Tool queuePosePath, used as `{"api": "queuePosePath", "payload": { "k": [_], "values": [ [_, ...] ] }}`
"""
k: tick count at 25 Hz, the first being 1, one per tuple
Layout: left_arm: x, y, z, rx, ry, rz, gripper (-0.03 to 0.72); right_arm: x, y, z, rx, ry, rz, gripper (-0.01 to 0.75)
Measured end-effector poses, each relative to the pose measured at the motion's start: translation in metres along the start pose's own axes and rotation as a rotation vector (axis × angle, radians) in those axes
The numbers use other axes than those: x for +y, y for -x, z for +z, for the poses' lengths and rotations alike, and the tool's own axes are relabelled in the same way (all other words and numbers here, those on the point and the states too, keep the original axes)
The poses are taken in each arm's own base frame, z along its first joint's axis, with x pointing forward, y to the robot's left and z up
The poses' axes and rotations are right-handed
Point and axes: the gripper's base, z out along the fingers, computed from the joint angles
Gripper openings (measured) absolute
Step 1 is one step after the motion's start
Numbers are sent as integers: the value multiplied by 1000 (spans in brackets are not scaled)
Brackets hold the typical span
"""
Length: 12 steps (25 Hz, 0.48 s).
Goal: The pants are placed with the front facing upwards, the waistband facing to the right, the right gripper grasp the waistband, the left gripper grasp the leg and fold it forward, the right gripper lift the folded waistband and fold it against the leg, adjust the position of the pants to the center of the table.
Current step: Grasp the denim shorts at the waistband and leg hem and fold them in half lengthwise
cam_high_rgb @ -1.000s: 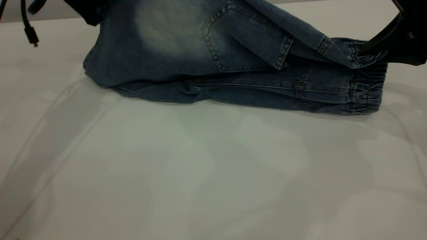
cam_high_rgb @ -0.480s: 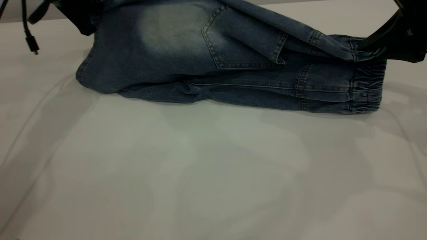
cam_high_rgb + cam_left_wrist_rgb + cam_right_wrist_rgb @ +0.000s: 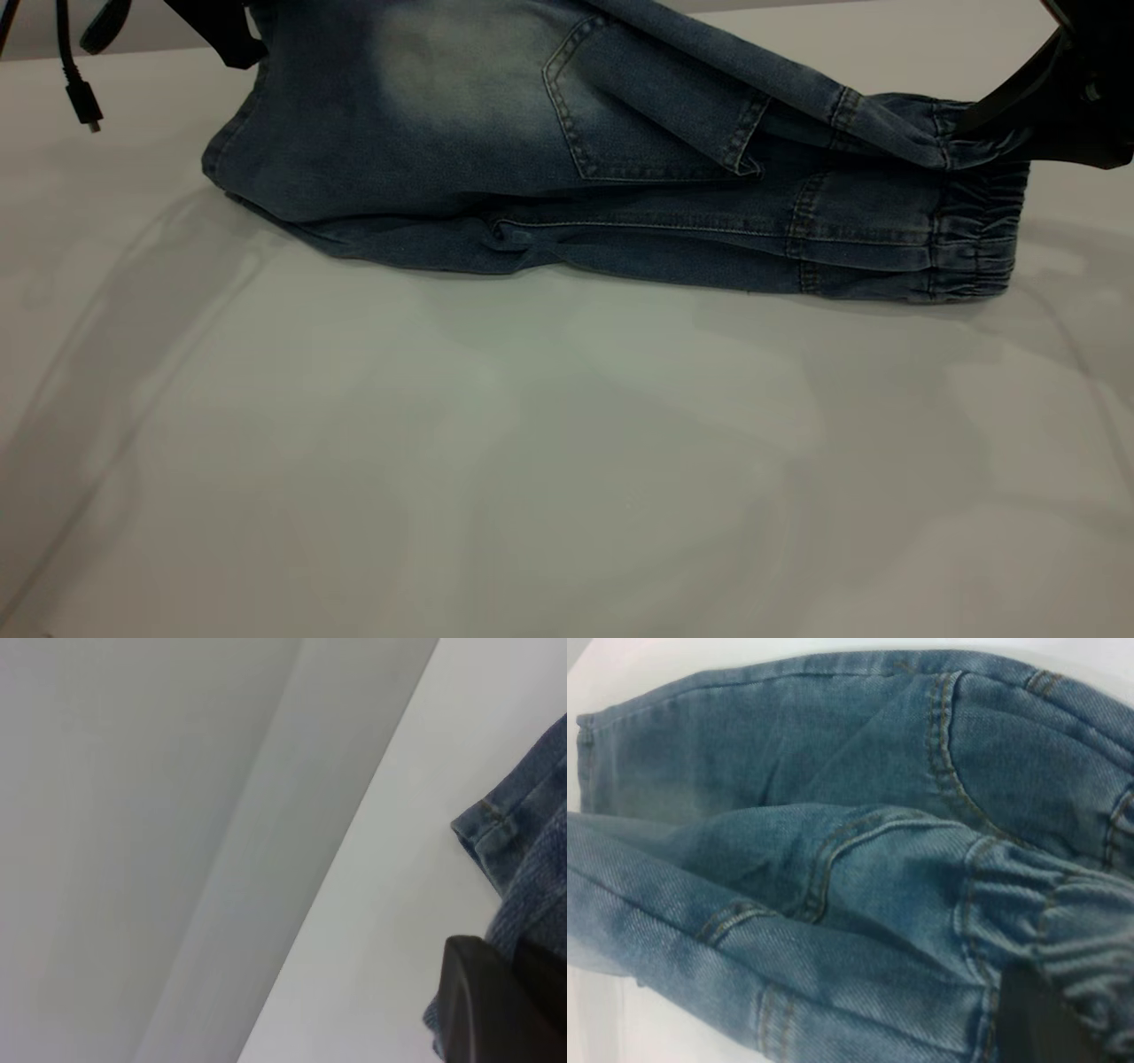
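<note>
Denim pants, upper-left part frame-cropped.

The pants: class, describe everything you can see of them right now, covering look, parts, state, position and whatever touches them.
The pants are short, faded blue denim with tan stitching, a patch pocket and a gathered elastic waistband at the exterior view's right. Their lower layer lies on the white table; the upper layer is held raised. The right hand pinches the waistband's top layer, and the left hand holds the leg end.
</note>
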Motion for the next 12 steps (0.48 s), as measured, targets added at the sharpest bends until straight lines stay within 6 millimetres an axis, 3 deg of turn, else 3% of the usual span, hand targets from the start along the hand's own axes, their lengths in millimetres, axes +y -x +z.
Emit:
{"api": "queuePosePath", "payload": {
  "k": [6, 12],
  "values": [
    [0, 1, 0, -1, -1, 1, 60, 0, 0, 0, -2, -4, 2, 60],
    [0, 1, 0, -1, 0, -3, 104, 2, 4, 0, -12, 2, -6, 129]
  ]
}}
